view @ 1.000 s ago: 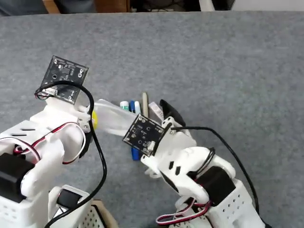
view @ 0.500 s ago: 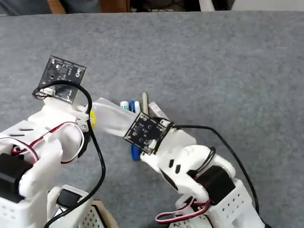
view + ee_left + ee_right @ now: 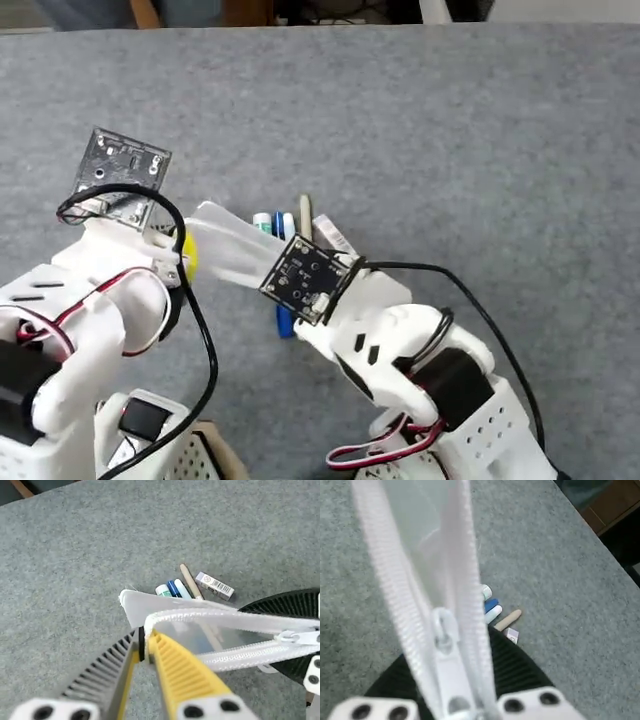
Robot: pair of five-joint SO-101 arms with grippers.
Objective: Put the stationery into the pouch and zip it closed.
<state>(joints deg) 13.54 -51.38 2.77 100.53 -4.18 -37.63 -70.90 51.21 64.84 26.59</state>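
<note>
A translucent white pouch [image 3: 235, 250] hangs stretched between both grippers, its zipper [image 3: 235, 635] partly open. In the left wrist view my left gripper [image 3: 142, 642], with one yellow and one grey finger, is shut on the pouch's end by the zipper. My right gripper [image 3: 451, 680] is shut on the zipper pull, just below the slider [image 3: 442, 630]. Underneath the pouch, on the table, lie three capped pens [image 3: 172, 588], a pencil [image 3: 190, 580] and a small eraser [image 3: 214, 585]. These pens [image 3: 272, 223] poke out beyond the pouch's far edge in the high view.
Grey felt covers the table [image 3: 480, 140], with open room at the back and to the right. Both arms' white bodies [image 3: 420, 370] crowd the near edge. A wooden piece [image 3: 145, 12] and dark objects sit beyond the far edge.
The left arm has drawn back to the left with the pouch's end, stretching the pouch. The right gripper's black finger has slipped out of sight under its wrist in the high view.
</note>
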